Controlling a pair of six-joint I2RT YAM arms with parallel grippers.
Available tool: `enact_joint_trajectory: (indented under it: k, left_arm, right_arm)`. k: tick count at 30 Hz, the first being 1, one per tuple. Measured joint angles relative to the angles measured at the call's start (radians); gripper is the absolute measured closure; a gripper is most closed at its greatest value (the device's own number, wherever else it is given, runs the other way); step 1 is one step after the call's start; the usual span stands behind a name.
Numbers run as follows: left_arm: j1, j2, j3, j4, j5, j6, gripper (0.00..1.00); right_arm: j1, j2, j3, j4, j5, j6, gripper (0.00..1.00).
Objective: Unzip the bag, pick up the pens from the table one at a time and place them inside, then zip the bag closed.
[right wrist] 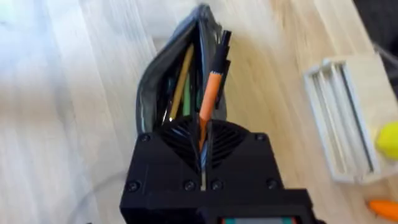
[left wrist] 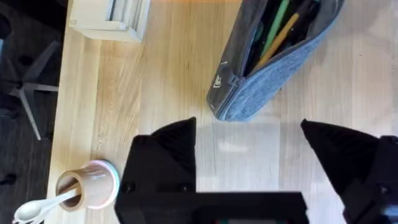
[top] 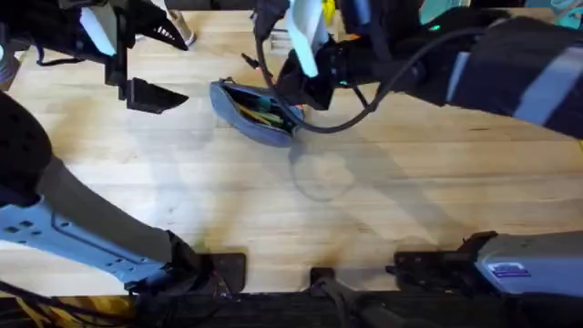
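Note:
The grey-blue bag [top: 258, 113] lies unzipped on the table [top: 383, 182] at the far middle, with green and yellow sticks showing inside. My right gripper [right wrist: 202, 134] hovers just over the bag's [right wrist: 163, 87] opening, shut on an orange pen [right wrist: 211, 98] whose dark tip points past the pouch's far side. From above, the right gripper [top: 297, 89] stands at the bag's right end. My left gripper [top: 168, 64] is open and holds nothing, to the left of the bag. Its fingers [left wrist: 177, 140] are spread wide, a short way from the bag's [left wrist: 280, 74] closed end.
Stacked white trays [right wrist: 346, 118] stand beyond the bag, with a yellow object [right wrist: 388, 140] and an orange object [right wrist: 382, 208] beside them. A cup holding a white spoon [left wrist: 87, 186] stands near the table's far edge. Bare wood [top: 319, 210] stretches in front of the bag.

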Motion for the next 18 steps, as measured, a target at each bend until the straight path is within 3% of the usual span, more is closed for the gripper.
enact_joint_trajectory:
  k: [10,18]
  left_arm:
    - [0.000,0.000,0.000,0.000,0.000,0.000,0.007]
    - [0.000,0.000,0.000,0.000,0.000,0.000,0.008]
  right_arm:
    - [0.067,0.145,0.000,0.049,-0.011,-0.031,0.969]
    - [0.071,0.202,0.000,0.072,-0.007,-0.034,0.968]
